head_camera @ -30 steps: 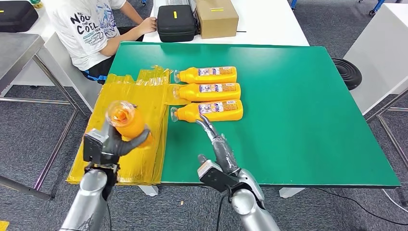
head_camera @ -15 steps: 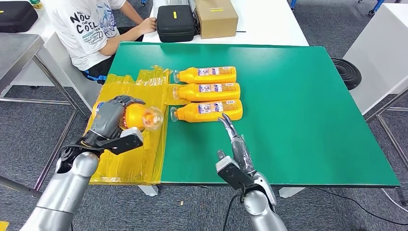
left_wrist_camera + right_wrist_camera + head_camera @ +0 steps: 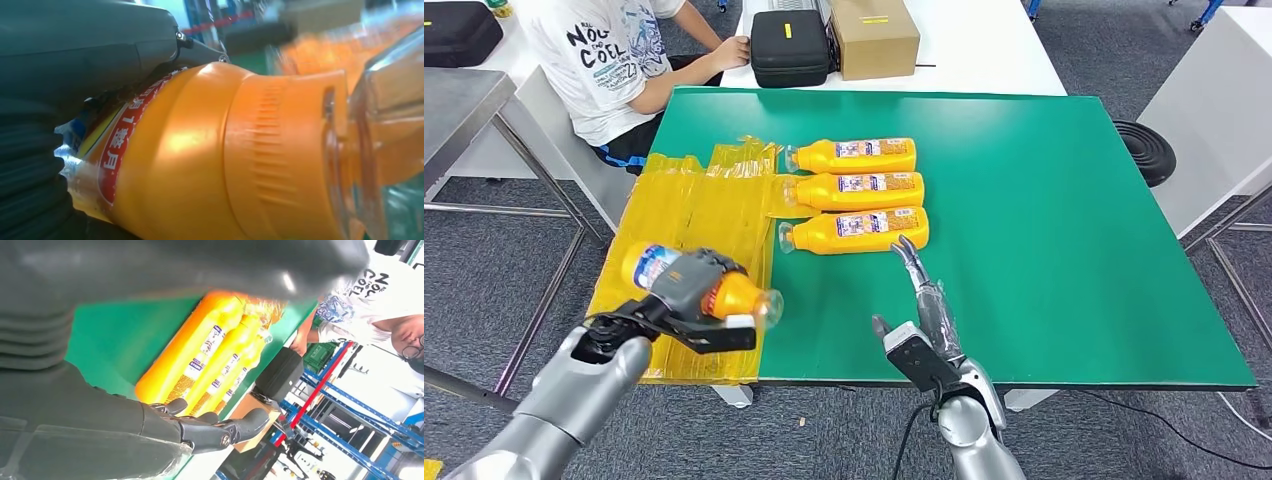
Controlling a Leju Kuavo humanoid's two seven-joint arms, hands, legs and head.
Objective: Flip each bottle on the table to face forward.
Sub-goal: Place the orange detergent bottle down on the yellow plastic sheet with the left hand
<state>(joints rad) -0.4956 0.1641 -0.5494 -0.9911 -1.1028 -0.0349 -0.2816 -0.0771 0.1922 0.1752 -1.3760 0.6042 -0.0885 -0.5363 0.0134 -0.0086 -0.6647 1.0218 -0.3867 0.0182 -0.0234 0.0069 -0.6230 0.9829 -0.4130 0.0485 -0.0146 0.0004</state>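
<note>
The left hand (image 3: 692, 290) covers the middle of the held bottle (image 3: 724, 293). The person (image 3: 619, 60) at upper left is cut off by the frame's top edge.

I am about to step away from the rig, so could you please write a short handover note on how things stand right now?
Left hand: grips an orange bottle on its side above the yellow bags at the green table's left edge, clear cap toward the table.
Right hand: holds nothing, fingers out straight, just in front of the nearest bottle in the row.
Three orange bottles lie side by side on the table, labels up, caps toward the bags.
Done: those three appear placed.
Left: set down the held bottle, probably beside the row.
A person sits at the far left corner.
</note>
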